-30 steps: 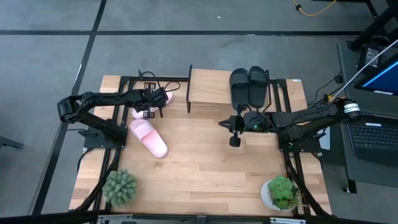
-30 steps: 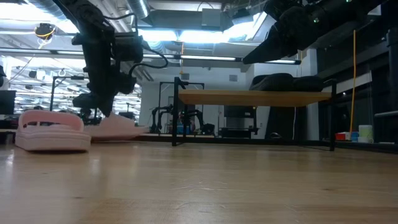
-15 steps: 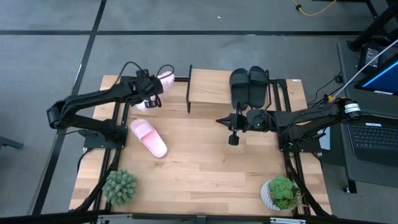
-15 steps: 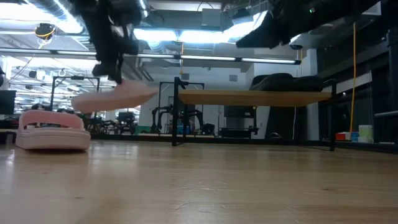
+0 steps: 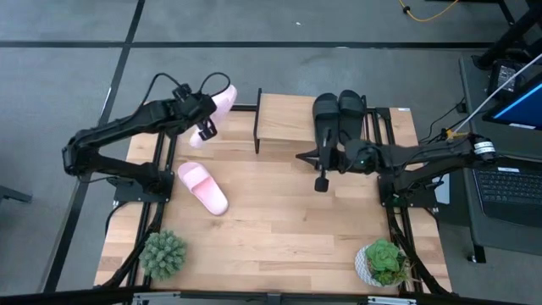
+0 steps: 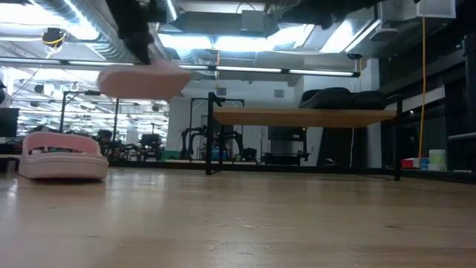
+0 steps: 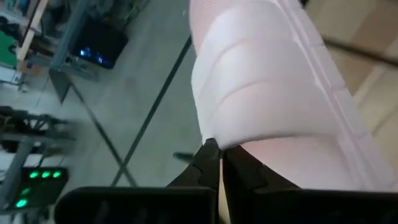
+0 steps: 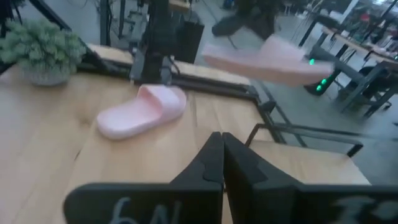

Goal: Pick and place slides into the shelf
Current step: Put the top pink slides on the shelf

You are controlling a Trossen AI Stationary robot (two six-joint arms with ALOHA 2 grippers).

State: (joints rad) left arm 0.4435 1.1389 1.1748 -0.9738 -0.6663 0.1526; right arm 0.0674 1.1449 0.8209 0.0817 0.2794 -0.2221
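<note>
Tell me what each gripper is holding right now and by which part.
The left gripper holds a pink slide in the air by its edge. The right gripper is shut on nothing.

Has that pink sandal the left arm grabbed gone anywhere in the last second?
Yes. The pink slide has risen off the table, above the shelf board's level.

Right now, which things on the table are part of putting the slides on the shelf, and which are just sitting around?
Part of the job:
pink slide in the left gripper
pink slide on the table
two black slides
shelf

Just lying about:
two potted plants
</note>
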